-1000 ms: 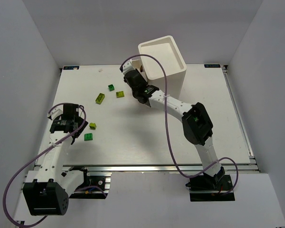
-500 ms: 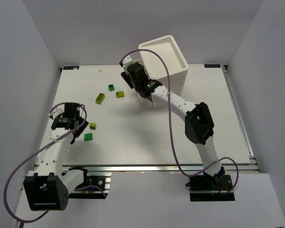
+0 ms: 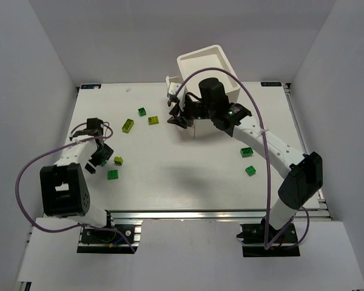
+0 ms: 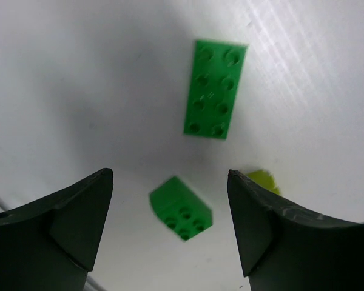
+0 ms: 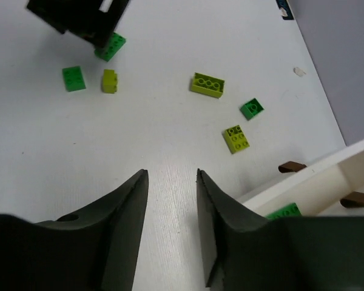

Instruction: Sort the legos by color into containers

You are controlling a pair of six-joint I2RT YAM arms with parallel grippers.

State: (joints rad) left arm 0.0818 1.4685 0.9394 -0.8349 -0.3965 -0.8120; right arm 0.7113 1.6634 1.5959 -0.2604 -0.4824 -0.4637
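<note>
L fingers (image 3: 99, 156) are spread wide, gripping nothing. They hang over a green 2x2 (image 4: 181, 208) that lies on the counter (image 3: 170, 182) btwn them, touching neither. R fingers (image 3: 177, 115) are part-open w/ a narrow gap and nothing in it, close against the cabinet's left side.

Just past the green 2x2 in the L wrist view, a green 2x4 (image 4: 215, 88) lies flat, studs up. A small yellow-green piece (image 4: 264, 180) peeks out beside the finger on that view's right. From above, these 3 sit close together at the counter's front left.

Further back, left of the cabinet (image 3: 221, 91), 3 more lie loosely grouped:
- a long yellow-green brick (image 3: 128, 125)
- a yellow-green 2x2 (image 3: 153, 120)
- a dark green square (image 3: 142, 111), nearest the back

2 green bricks, 1 (image 3: 247, 151) just behind the other (image 3: 250, 170), lie at front right near the R arm (image 3: 273, 145), well apart from the rest.

In the R wrist view, a green lego (image 5: 285, 212) sits inside a white drawer (image 5: 333, 173) just beside 1 finger. Which drawer of the stack it is, can't tell. 2 brown knobs (image 5: 291, 166) show there.

The cabinet stands at the back of the counter, about centre.
</note>
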